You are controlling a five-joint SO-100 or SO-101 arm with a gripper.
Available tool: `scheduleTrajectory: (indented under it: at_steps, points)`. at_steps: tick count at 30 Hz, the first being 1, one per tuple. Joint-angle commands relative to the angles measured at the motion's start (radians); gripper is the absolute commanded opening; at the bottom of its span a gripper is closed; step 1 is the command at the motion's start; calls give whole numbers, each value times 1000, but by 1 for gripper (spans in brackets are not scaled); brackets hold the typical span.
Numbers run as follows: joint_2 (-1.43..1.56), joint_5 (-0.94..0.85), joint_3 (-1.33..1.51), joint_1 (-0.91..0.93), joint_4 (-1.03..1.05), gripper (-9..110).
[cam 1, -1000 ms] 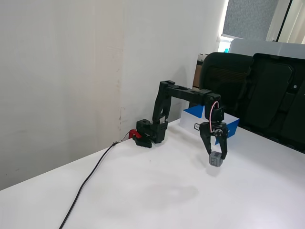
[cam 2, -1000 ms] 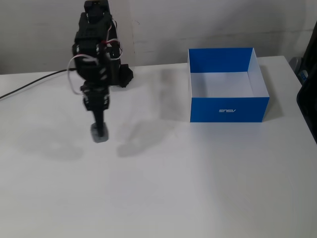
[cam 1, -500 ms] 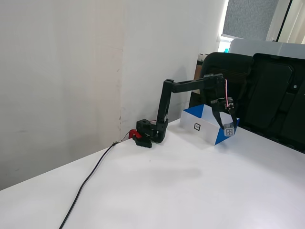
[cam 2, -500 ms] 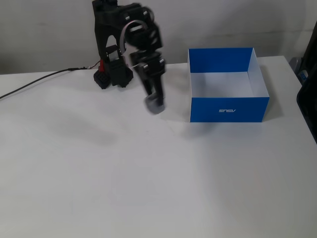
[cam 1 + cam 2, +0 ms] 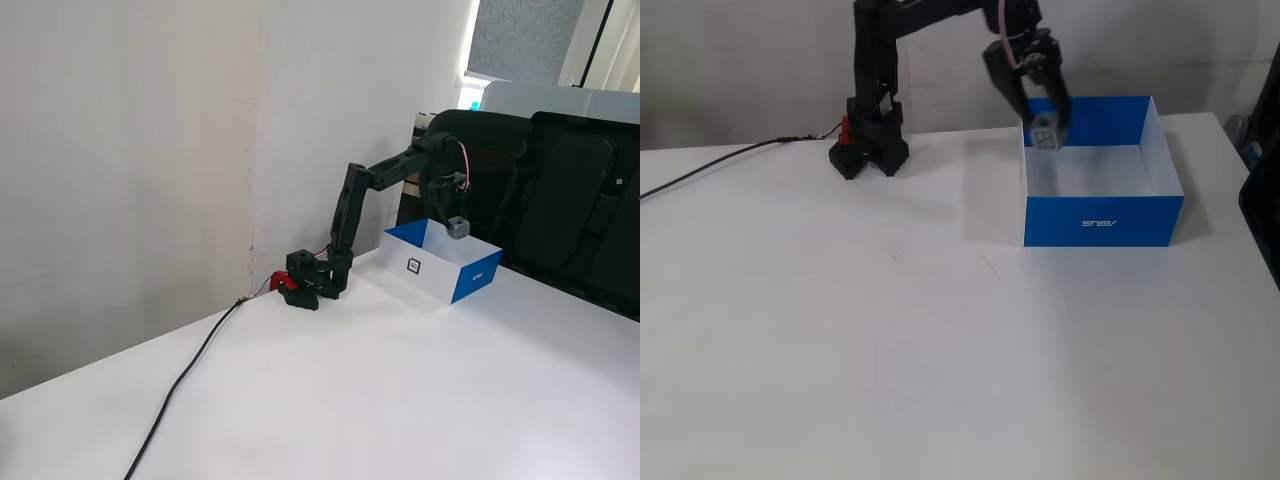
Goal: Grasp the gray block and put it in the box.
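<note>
The gripper [image 5: 1048, 128] clamps the gray block [image 5: 1045, 133] above the box [image 5: 1101, 219]; it hangs over the left wall. It seems just inside the rim.

Gray block [image 5: 1045, 132] above blue box [image 5: 1103, 219]

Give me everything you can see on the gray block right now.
The gray block is a small light-gray cube with rounded edges, and looks like plastic. It is held in the air between the fingers of the gripper, touching nothing else. In both fixed views it hangs above the box, near the wall closest to the arm's base, clear of the white floor. Any face marking is too small to make out.
</note>
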Motion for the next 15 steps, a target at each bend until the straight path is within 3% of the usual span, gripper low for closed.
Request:
scheduleTrajectory:
  at_steps: [1,10,12,13,14,15]
  points:
    - [-14,18,-84,101,28,6]
    - [-149,46,-164,239,26,8]
    - [-164,46,-176,245,26,22]
    - [-173,46,-186,245,28,41]
    - [-186,40,-196,245,32,48]
    - [-190,37,-198,244,34,46]
